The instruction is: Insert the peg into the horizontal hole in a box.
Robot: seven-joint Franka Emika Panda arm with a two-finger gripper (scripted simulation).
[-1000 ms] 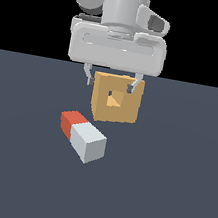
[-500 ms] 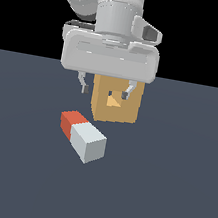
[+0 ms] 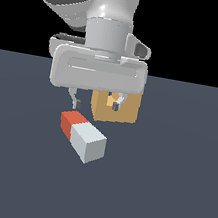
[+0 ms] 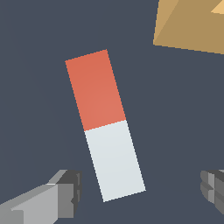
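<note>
On the floor, the peg [image 3: 82, 136] lies flat, red half pointed far-left, grey half near. The gripper [image 3: 94, 101] is spread open above it; the box [image 3: 127, 110] face is partly visible in the wrist view.

arm: upright, wrist pointing down | fingers [image 3: 116, 104]: spread wide, holding nothing

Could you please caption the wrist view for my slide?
Open gripper above the red-and-white peg lying on the floor, box beyond.

peg [image 3: 82, 136]: 1 (half red-orange, half pale grey) | box [image 3: 125, 112]: 1 | gripper [image 3: 94, 103]: 1 | tabletop [image 3: 169, 182]: 1
</note>
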